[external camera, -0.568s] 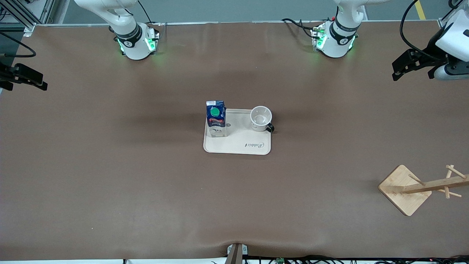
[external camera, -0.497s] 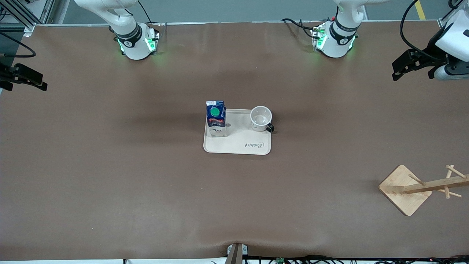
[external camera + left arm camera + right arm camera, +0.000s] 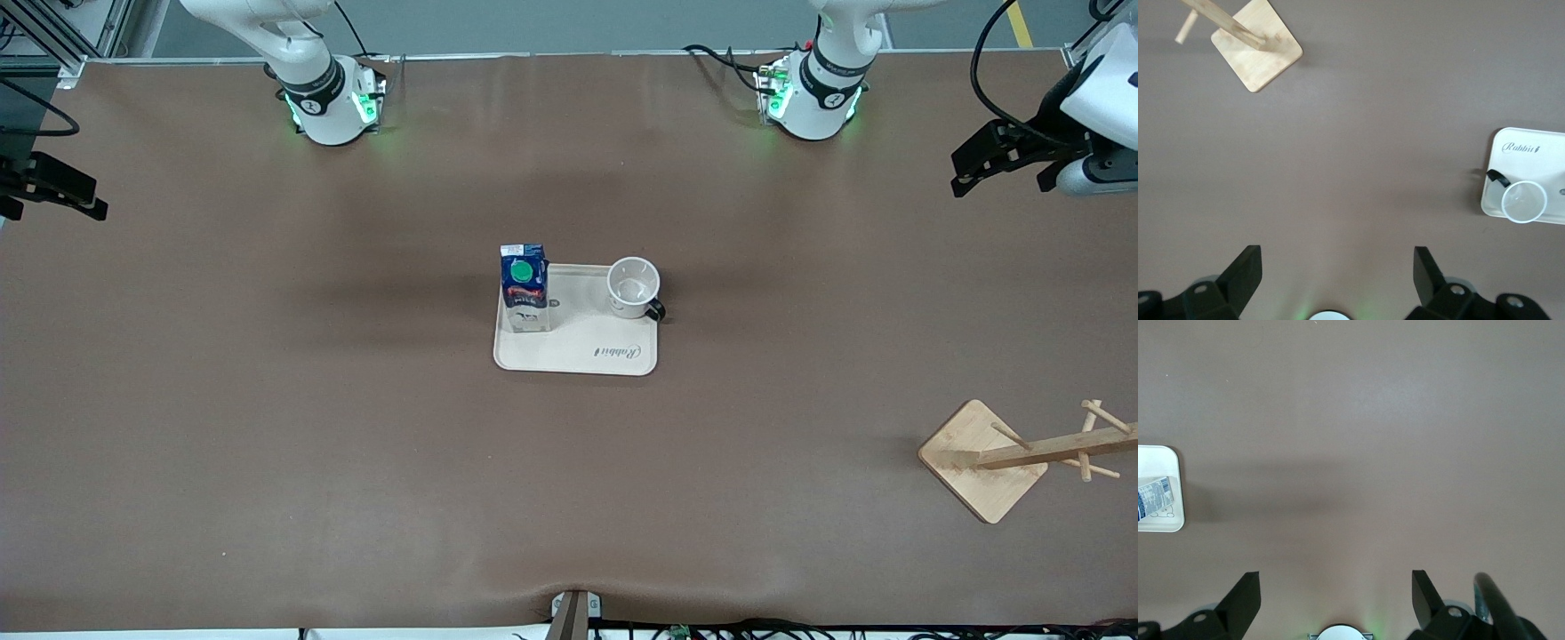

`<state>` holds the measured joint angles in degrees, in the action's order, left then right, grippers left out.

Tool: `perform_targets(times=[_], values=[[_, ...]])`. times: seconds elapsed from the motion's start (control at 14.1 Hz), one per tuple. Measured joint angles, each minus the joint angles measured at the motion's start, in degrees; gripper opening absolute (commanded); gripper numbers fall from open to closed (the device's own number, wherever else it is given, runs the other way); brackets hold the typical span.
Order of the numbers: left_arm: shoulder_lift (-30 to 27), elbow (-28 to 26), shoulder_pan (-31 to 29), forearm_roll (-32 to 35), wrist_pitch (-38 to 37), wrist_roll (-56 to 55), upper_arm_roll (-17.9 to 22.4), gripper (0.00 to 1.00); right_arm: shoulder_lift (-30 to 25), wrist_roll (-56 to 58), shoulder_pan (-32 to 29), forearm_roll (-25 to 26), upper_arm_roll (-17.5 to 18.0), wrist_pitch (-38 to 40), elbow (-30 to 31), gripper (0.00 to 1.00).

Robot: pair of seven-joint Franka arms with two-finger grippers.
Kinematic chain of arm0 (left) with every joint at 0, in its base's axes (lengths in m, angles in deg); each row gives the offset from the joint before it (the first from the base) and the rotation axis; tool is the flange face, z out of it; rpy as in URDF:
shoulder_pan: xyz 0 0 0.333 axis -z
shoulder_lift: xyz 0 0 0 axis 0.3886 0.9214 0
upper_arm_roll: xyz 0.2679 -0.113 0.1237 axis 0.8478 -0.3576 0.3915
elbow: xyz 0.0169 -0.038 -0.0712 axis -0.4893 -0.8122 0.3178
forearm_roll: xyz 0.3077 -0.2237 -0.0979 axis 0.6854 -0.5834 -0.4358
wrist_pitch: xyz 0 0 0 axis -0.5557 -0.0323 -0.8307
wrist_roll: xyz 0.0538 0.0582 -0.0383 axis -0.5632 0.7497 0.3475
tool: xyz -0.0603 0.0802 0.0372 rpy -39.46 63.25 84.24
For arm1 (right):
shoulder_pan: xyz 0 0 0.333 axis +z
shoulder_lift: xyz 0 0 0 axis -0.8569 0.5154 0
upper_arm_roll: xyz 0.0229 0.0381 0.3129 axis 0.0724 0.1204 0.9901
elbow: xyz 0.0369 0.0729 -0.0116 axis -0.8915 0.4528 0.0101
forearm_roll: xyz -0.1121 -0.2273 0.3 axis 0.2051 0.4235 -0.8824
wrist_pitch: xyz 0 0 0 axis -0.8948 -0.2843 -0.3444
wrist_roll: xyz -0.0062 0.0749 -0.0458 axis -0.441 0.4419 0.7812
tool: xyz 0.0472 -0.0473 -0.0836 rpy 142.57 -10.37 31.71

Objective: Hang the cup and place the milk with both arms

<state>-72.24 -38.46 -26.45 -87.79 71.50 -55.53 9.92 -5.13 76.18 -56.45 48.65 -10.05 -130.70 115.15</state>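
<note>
While both open grippers hover, cup [image 3: 633, 287] and milk [image 3: 524, 287] share the tray [image 3: 578, 356].

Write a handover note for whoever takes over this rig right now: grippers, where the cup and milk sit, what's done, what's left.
Left gripper: open, empty, high over bare table at its own end.
Right gripper: open, empty, high over its end.
Cup and milk: both upright on the tray mid-table, untouched.
Wooden rack: near the left arm's end, nothing hung.
Done: nothing. Left: hang cup, place milk.

Matt brown table cover [image 3: 267, 400] — pale wooden rack [image 3: 987, 458] — glossy white cup [image 3: 633, 287]
</note>
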Motion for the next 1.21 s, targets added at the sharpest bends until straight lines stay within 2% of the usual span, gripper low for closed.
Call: perform_targets(times=[0.21, 0.43, 0.71, 0.99, 1.21], values=[[1.15, -1.12, 1.13, -0.46, -0.09, -8.34, -1.75, 1.0, 0.0, 0.0, -0.01, -0.02, -0.01, 0.0, -0.42, 1.0], [3.24, -3.76, 2.22, -0.48, 3.01, -21.74, -7.83, 1.0, 0.0, 0.0, -0.02, -0.03, -0.02, 0.0, -0.47, 1.0], [4.29, -11.98, 2.53, -0.48, 12.48, -33.97, -14.54, 1.0, 0.0, 0.0, -0.03, -0.05, -0.03, 0.0, -0.47, 1.0], [6.99, -21.21, 2.65, -0.48, 25.17, -49.21, -21.66, 1.0, 0.01, 0.0, -0.03, -0.08, -0.04, 0.0, -0.47, 1.0], [10.83, -27.24, 4.14, -0.45, 36.23, -57.58, -24.21, 1.0, 0.01, 0.0, -0.03, -0.09, -0.05, 0.0, -0.47, 1.0]])
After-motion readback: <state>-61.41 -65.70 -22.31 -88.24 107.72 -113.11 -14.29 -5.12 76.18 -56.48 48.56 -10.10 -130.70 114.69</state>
